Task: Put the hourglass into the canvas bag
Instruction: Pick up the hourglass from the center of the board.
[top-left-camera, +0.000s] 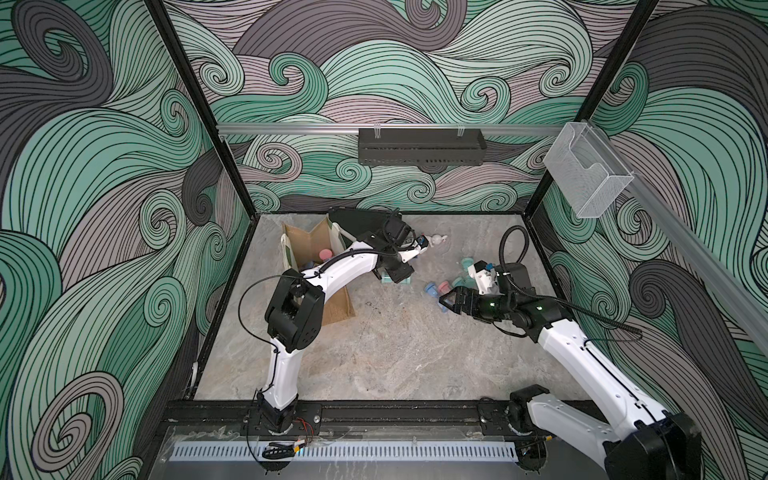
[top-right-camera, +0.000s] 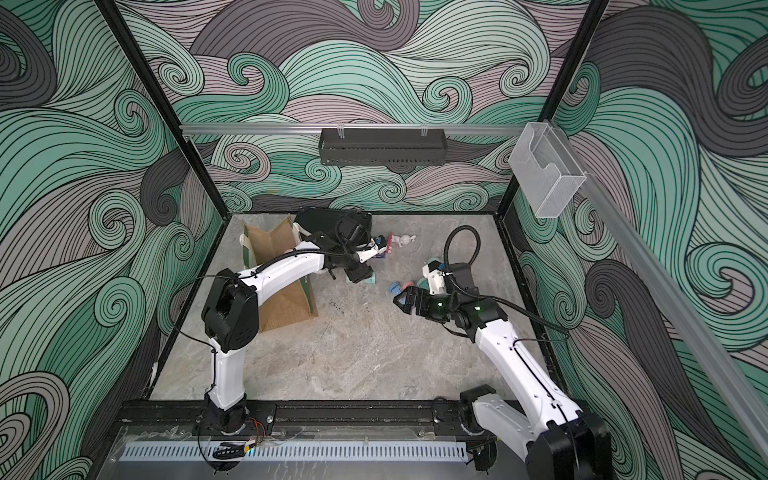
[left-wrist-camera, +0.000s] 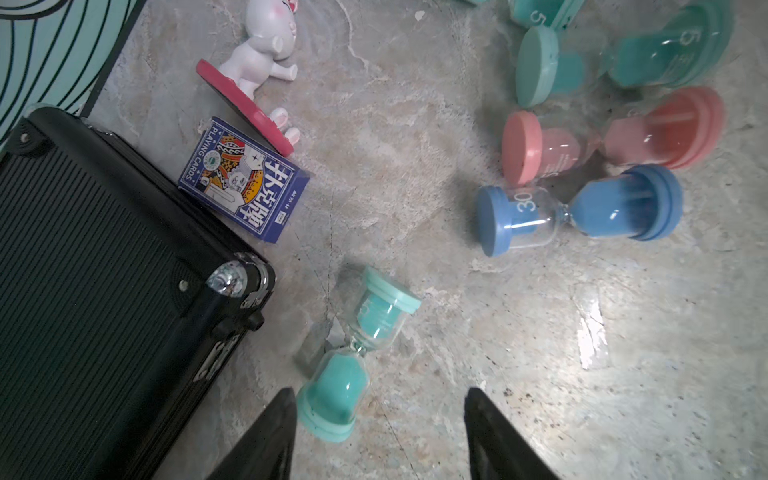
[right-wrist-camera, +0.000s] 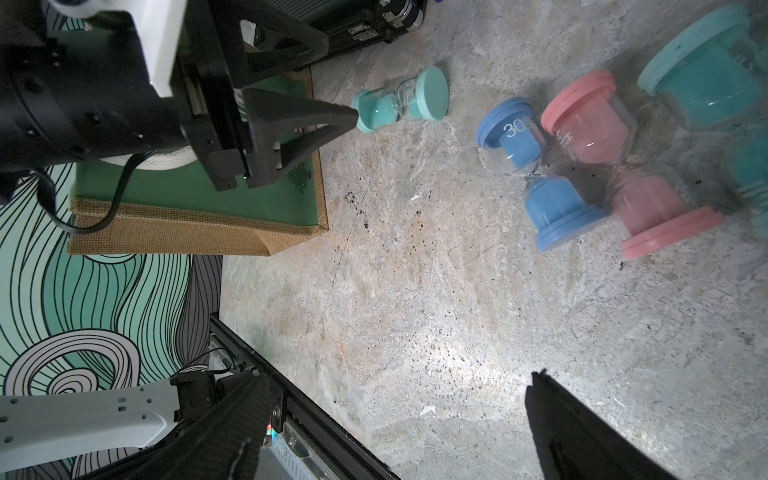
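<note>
Teal hourglass (left-wrist-camera: 357, 357) lies on counter (left-wrist-camera: 415, 166) beside a finger of left hand (left-wrist-camera: 379, 399); hand apart, nothing clamped. Canvas bag (top-left-camera: 305, 245) left of hand holds a pink hourglass (top-left-camera: 325, 253). Right hand (right-wrist-camera: 399, 382) apart, empty. Grasp and drop remain.

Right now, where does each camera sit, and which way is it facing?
Top views: high at the front, looking down on the table; left arm and right arm show.
Left wrist: looks past the open left jaws at the small teal hourglass and black case.
Right wrist: looks past the open right jaws at the canvas bag; the left jaws show too.
Shared: both wrist views show that hourglass and the blue hourglass.
</note>
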